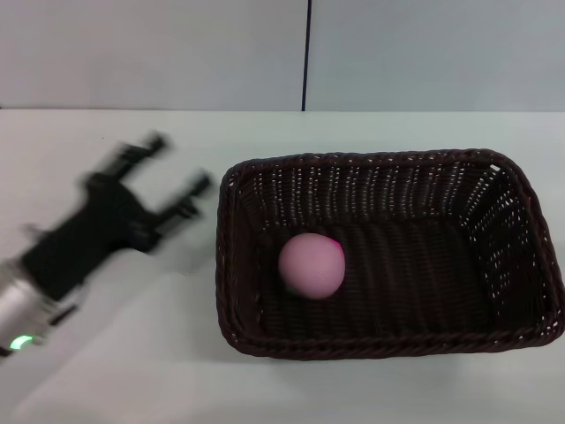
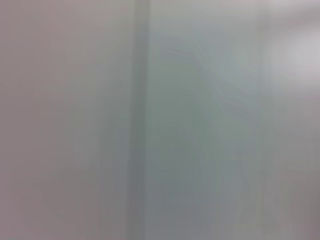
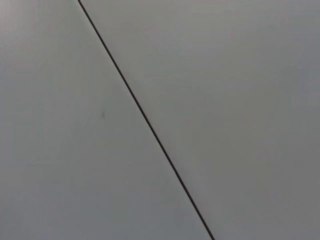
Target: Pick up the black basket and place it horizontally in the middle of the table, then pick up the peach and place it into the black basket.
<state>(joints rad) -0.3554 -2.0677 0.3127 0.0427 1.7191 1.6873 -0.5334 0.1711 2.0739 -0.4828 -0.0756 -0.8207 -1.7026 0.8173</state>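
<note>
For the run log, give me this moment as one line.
pale pink round peach: inside dark woven wicker basket, left part | basket: lengthwise on white table | left gripper: open, empty, left of basket | right gripper: not in view

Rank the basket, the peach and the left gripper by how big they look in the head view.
1. black basket
2. left gripper with its arm; nearer the camera, so unsure
3. peach, inside the basket

A pale grey wall (image 1: pixel 159 53) stands behind the far edge of the work surface; a thin dark vertical seam (image 1: pixel 307 53) splits the wall into two panels, and the same seam (image 3: pixel 145 117) crosses the wall diagonally in the right wrist view
</note>
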